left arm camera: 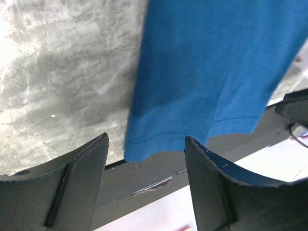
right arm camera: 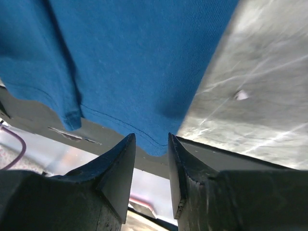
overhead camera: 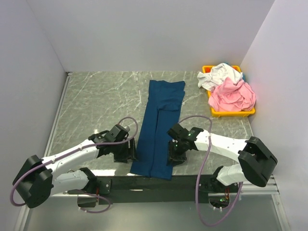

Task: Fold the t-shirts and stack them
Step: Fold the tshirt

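The blue t-shirt (overhead camera: pixel 160 125) lies in the middle of the table, folded into a long narrow strip; no print shows. Its near hem reaches the table's front edge. My left gripper (overhead camera: pixel 128 153) is open just left of the hem's left corner, which lies between the fingertips in the left wrist view (left arm camera: pixel 147 139). My right gripper (overhead camera: pixel 174 155) is open at the hem's right corner, which lies between its tips (right arm camera: pixel 151 137). The blue cloth fills the top right of the left wrist view and the top left of the right one. The pink t-shirt (overhead camera: pixel 233 95) and the white t-shirt (overhead camera: pixel 219 74) lie crumpled at the far right.
A yellow bin (overhead camera: pixel 233 113) at the far right holds the pink and white shirts. White walls close in the table on three sides. A dark strip (overhead camera: pixel 144 183) runs along the table's front edge under the shirt's hem.
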`<state>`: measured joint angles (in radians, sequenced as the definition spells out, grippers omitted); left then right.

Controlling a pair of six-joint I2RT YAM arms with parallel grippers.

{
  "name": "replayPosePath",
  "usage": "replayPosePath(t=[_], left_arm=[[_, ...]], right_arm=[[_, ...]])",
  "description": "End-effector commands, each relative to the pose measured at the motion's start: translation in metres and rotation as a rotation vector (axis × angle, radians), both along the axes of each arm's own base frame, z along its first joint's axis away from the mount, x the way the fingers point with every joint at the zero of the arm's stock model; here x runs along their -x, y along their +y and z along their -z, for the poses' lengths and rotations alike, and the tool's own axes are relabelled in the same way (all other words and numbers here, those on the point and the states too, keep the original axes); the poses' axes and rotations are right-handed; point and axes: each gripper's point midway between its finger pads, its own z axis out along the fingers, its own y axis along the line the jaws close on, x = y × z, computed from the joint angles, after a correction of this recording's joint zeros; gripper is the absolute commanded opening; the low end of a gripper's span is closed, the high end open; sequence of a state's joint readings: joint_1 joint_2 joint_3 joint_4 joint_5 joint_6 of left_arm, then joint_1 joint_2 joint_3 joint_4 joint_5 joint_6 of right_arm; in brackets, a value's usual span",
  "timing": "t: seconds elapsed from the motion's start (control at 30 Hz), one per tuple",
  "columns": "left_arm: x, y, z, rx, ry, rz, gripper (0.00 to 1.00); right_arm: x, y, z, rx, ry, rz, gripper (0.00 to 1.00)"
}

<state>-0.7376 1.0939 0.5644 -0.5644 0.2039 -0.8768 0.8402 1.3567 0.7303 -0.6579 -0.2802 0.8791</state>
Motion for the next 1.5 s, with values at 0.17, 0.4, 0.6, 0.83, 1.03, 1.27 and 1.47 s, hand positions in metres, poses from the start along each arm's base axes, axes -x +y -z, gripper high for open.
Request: replayPosePath(t=[0.17,0.4,0.6,0.83,1.03,1.27,1.47], left_arm=[[0.005,-0.010,0.010,0.030,0.023,0.060,0.68],[0.012,-0.008,0.017,0.013,0.049,0.074,0.69],[0.016,-0.008,0.020,-0.012,0.062,0.087,0.69],[0.025,-0.008,0.025,-0.031,0.092,0.104,0.62],[0.031,-0.005,0.027,-0.047,0.115,0.104,0.52],[0.045,-0.001,0.036,-0.083,0.173,0.109,0.45],[0.043,0.003,0.034,-0.088,0.150,0.077,0.43]], right_arm=[[0.037,0.009,0.012,0.003,0.089,-0.014,0.41],[0.054,0.006,0.021,0.027,0.130,-0.044,0.41],[0.066,0.008,0.030,0.060,0.164,-0.085,0.41],[0.068,0.007,0.036,0.076,0.177,-0.099,0.26],[0.065,0.004,0.032,0.096,0.158,-0.103,0.15],[0.068,-0.002,0.032,0.109,0.163,-0.101,0.15],[0.070,-0.003,0.034,0.105,0.171,-0.095,0.15]])
